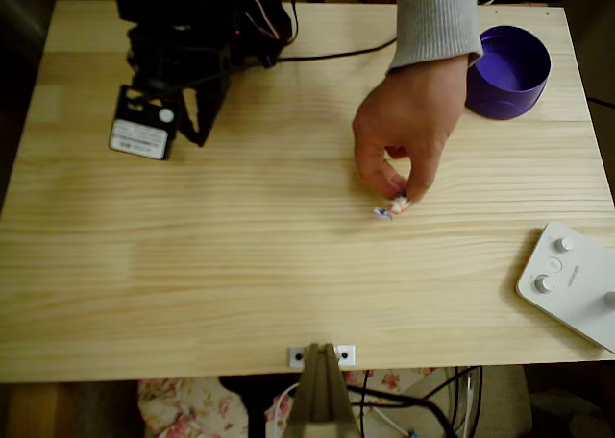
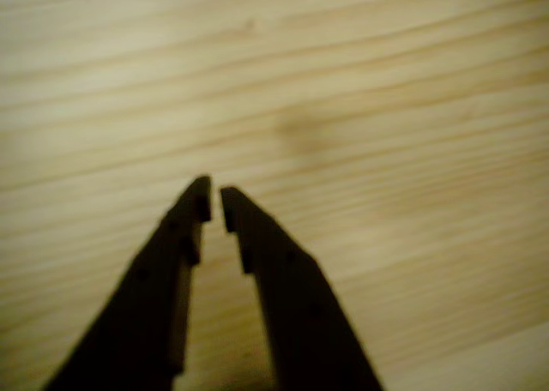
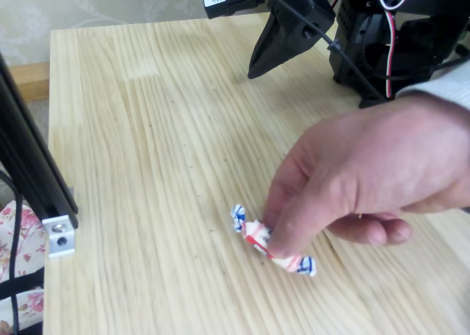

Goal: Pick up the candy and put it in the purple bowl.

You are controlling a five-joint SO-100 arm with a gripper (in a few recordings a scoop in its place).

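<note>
Candy lies near the middle of the desk, a little toward the right edge in the overhead view, and a person's hand is on it. The thumb and forefinger pinch the sweet from above while it rests on the wood; in the fixed view the candy shows a pale wrapper with red marks and blue-striped twisted ends sticking out on either side of the fingertips. A grey sleeve reaches in from the far edge of the desk.

The purple bowl stands upright near the far right corner in the overhead view, just beside the wrist of the hand and well apart from the candy.

The black arm sits at the far left corner in the overhead view, with its claw pointing down at the desk, well apart from both the candy and the bowl. In the wrist view the claw is nearly clenched: the two dark fingers stand with a narrow gap between their tips and nothing between them, with bare wood grain beneath. In the fixed view the claw hangs just over the desk near the far edge.

A white control box with round knobs lies at the right edge of the desk, toward the near corner.
</note>
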